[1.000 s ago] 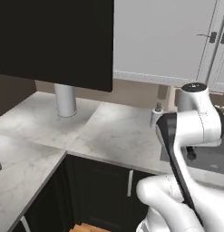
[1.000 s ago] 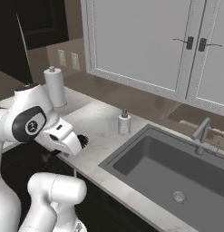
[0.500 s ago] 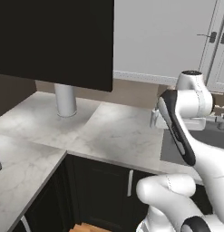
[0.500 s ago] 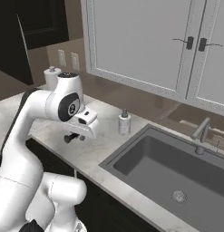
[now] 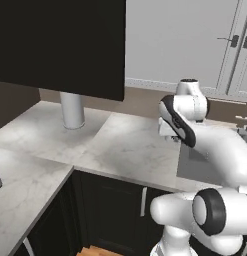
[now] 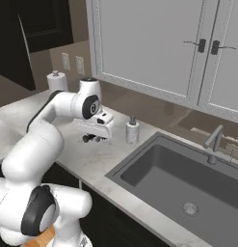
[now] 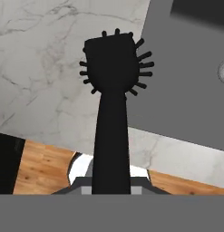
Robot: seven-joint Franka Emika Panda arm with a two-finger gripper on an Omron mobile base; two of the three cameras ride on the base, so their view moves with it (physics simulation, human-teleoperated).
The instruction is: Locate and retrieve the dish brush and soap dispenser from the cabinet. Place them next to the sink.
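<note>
The small all-black dish brush (image 7: 112, 90), thin-handled and surely light and stiff, is clamped by its handle end in the robot's two-finger gripper (image 6: 97, 135), bristled head hanging above the white marble counter (image 7: 36, 68) beside the grey sink (image 6: 188, 178), a sensible hold.

Rendered pictures with soft, even, diffuse light and no visible lamp. The white marble counter (image 5: 130, 145) is bright and free of glare. The black cabinet (image 5: 60, 45) is a dark mass with faint door-panel outlines. In the right base view, a faint soft shadow lies under the arm (image 6: 58, 116) on the counter. The sink (image 6: 188, 183) basin shades darker toward its far wall. Both base views are slightly soft and pixelated. The dish brush (image 7: 114, 68) reads as a black silhouette with crisp edges.
</note>
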